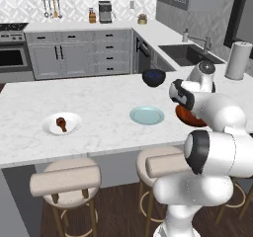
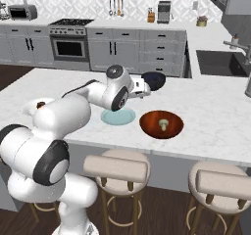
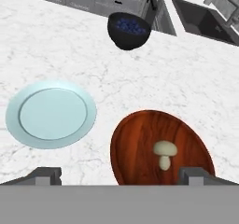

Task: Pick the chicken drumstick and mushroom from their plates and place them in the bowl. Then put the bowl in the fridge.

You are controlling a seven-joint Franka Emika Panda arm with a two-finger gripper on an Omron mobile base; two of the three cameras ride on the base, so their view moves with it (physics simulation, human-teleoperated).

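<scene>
On the counter: two plates (image 3: 50, 114), two bowls (image 3: 140, 148), one mushroom (image 3: 165, 152).

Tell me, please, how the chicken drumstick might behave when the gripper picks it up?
The chicken drumstick looks small and rounded, so it may roll on its flat white plate. Its tapering, paler bone end could slip between fingers; it seems stiff and light.

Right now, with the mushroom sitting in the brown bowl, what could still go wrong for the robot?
The chicken drumstick still lies on the white plate, far across the counter from the bowl; a long carry might drop it. The small dark bowl stands just behind, so a wide swing could perhaps knock it. The mushroom lies loose in the shallow bowl and might roll out on the way to the fridge. The gripper hangs open above.
</scene>
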